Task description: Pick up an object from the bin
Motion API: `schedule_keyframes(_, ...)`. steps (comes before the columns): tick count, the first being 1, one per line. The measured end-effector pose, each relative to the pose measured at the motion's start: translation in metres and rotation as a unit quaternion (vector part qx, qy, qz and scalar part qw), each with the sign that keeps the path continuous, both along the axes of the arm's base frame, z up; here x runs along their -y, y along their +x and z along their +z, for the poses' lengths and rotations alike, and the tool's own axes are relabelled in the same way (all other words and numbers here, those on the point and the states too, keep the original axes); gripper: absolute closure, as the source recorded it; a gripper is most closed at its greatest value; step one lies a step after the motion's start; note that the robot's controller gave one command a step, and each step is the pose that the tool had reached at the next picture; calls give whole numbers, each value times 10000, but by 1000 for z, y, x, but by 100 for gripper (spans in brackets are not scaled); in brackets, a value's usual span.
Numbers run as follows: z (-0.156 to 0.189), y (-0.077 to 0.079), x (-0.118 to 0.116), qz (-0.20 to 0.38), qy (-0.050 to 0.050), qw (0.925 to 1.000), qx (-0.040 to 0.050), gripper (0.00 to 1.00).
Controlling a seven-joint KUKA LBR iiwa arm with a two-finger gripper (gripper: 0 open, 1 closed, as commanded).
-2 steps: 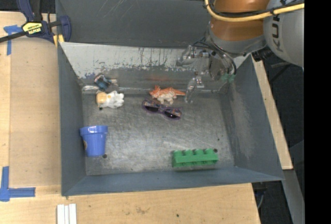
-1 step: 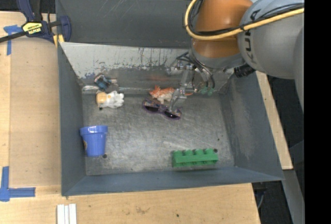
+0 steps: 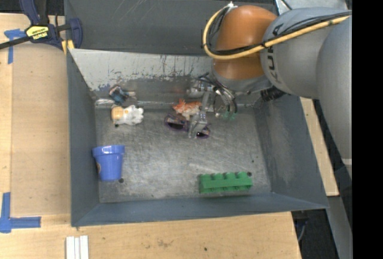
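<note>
Currently, mid-bin [image 3: 82, 150], toward the back: my gripper [image 3: 202, 118], low, just beside an orange-and-purple toy [image 3: 181, 110]; open or closed, I cannot tell. Left: white toy [image 3: 127, 114], blue figure [image 3: 119, 95]. Front: blue cup [image 3: 109, 162], green brick [image 3: 225, 182], well apart.

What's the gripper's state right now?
Gripper: cannot be told, open or closed; it is down at the orange-and-purple toy.
</note>
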State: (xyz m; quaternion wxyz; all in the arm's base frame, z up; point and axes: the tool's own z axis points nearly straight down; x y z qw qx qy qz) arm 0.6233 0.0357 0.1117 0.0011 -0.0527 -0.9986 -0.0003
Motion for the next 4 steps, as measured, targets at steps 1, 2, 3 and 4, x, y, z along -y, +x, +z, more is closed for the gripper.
schedule_keyframes(1, 28, -6, -5, -1439, -1, 9896, 30, 0)
schedule_keyframes(2, -35, -2, -6, -955, -3, 9954, 28, 0)
schedule_keyframes(3, -30, -2, -6, -959, -5, 9954, 40, 100)
schedule_keyframes(4, -30, -2, -6, -960, -5, 9954, 40, 100)
